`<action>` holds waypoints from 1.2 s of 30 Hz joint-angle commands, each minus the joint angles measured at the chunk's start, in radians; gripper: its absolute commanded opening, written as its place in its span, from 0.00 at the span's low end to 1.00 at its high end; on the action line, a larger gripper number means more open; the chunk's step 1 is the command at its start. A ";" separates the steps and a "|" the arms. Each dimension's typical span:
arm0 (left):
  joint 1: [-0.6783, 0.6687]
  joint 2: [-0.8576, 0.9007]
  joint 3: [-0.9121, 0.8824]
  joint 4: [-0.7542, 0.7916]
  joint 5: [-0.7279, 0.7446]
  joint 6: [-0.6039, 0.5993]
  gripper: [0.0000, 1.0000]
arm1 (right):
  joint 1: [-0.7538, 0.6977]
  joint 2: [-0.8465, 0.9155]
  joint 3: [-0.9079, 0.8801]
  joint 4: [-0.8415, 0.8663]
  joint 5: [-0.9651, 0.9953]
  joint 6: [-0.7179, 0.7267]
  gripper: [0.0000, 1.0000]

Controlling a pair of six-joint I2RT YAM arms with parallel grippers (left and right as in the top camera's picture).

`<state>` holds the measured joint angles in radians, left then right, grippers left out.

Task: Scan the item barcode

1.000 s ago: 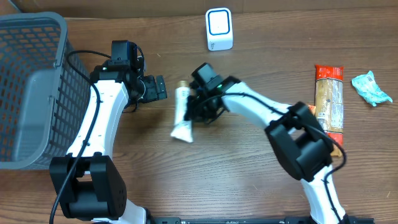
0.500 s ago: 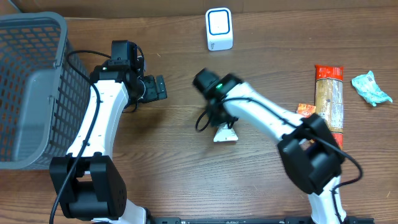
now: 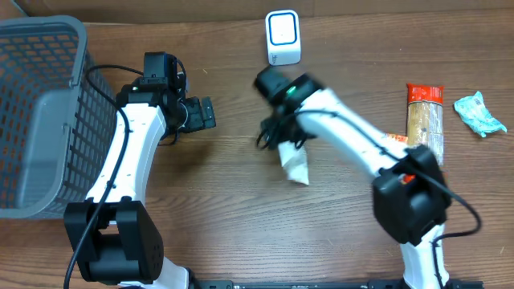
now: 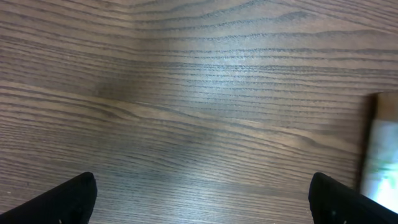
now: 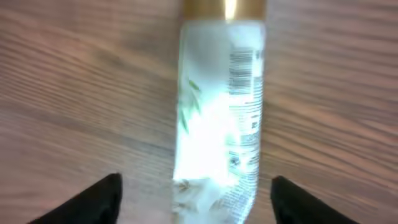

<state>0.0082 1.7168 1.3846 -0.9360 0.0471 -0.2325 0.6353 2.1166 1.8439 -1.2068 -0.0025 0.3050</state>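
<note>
The item is a white tube (image 3: 296, 168) with a gold cap, lying on the wooden table just in front of my right gripper (image 3: 283, 138). In the right wrist view the tube (image 5: 217, 124) runs up the middle, its gold cap (image 5: 224, 7) at the top and its barcode (image 5: 244, 68) on the right side. My right gripper (image 5: 196, 199) is open, with its fingers wide on either side of the tube and not touching it. The white scanner (image 3: 283, 38) with a blue-rimmed face stands at the back. My left gripper (image 3: 206, 114) is open over bare wood (image 4: 202, 199).
A grey basket (image 3: 40, 112) fills the left side. A long pasta packet (image 3: 424, 128), an orange packet (image 3: 393, 140) and a crumpled teal wrapper (image 3: 479, 112) lie at the right. A pale blurred object (image 4: 382, 155) shows at the right edge of the left wrist view.
My right gripper carried the tube to the right, away from the left gripper, then opened and let it go. The left arm has not moved.
</note>
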 commanded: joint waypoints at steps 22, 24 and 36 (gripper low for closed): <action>-0.002 -0.009 0.011 0.000 -0.006 0.019 1.00 | 0.059 -0.074 -0.126 0.117 0.202 -0.207 0.89; -0.002 -0.009 0.011 0.000 -0.006 0.019 1.00 | 0.100 -0.047 -0.126 0.138 0.277 -0.206 0.95; -0.002 -0.009 0.011 0.000 -0.006 0.019 1.00 | 0.133 0.132 -0.126 0.169 0.402 -0.201 0.93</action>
<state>0.0082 1.7168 1.3846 -0.9360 0.0471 -0.2325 0.7727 2.2326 1.7168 -1.0412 0.3489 0.1036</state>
